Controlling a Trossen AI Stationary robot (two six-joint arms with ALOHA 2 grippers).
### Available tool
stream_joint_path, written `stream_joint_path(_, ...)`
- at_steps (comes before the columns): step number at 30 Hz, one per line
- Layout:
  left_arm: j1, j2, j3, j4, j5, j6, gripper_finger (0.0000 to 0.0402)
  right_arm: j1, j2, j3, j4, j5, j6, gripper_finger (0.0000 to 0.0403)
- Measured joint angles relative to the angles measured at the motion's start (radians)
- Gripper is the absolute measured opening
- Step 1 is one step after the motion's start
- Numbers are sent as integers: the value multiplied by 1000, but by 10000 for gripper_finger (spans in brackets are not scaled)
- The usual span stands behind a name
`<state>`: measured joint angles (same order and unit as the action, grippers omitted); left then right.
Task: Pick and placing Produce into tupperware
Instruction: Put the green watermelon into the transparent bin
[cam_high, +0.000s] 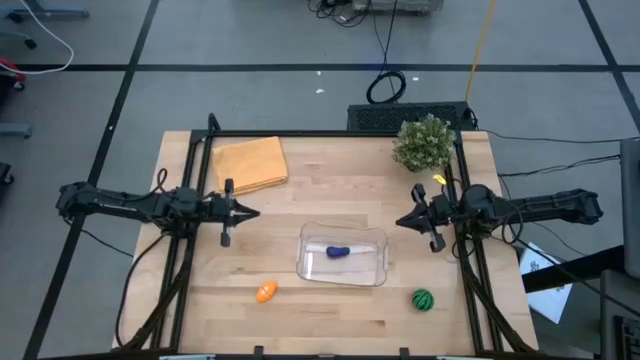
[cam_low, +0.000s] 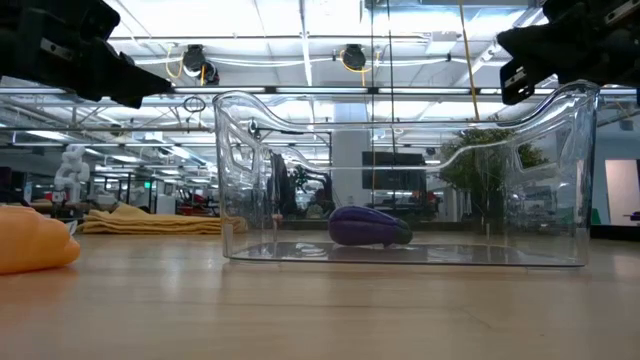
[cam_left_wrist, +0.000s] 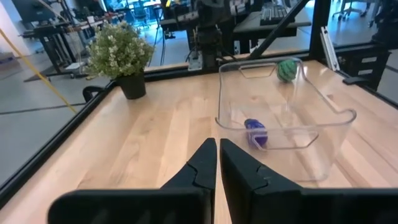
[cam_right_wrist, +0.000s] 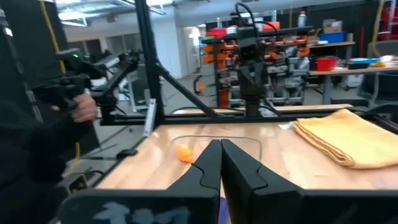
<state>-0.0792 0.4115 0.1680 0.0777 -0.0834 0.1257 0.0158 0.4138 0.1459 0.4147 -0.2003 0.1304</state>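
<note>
The clear tupperware (cam_high: 342, 255) sits on the table's near middle, and the purple piece (cam_high: 338, 251) lies on its floor, also seen as the purple piece (cam_low: 368, 226) in the low view. The orange piece (cam_high: 265, 291) rests on the table left of the tupperware. Near the table's right front lies the green striped piece (cam_high: 423, 298). My left gripper (cam_high: 255, 212) hovers shut above the table's left part. My right gripper (cam_high: 400, 222) hovers shut at the right, above the table. Neither touches anything.
A folded orange-yellow cloth (cam_high: 250, 163) lies at the far left of the table. A bushy green plant (cam_high: 423, 143) in a pot stands at the far right corner. Black frame rails (cam_high: 200, 180) run along the left and right edges. A person's hand (cam_right_wrist: 84, 109) shows beyond the table.
</note>
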Motion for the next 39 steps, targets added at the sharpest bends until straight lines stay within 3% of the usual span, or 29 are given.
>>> stream_joint_path(10, 0, 0, 0, -8, -11, 7, 9, 0, 1, 0, 4, -140, 16, 0)
stream_joint_path(14, 0, 0, 0, -8, -32, 22, 2, 0, 1, 11, -18, -142, 36, 0)
stream_joint_path(25, 0, 0, 0, -8, -44, 2, 28, 71, 46, 282, -472, -111, 37, 0)
stream_joint_path(32, 0, 0, 0, -33, -49, -15, 37, 181, 109, 388, -649, -112, 108, 0)
stream_joint_path(39, 0, 0, 0, -31, -49, -31, 37, 307, 195, 435, -697, -72, 156, 0)
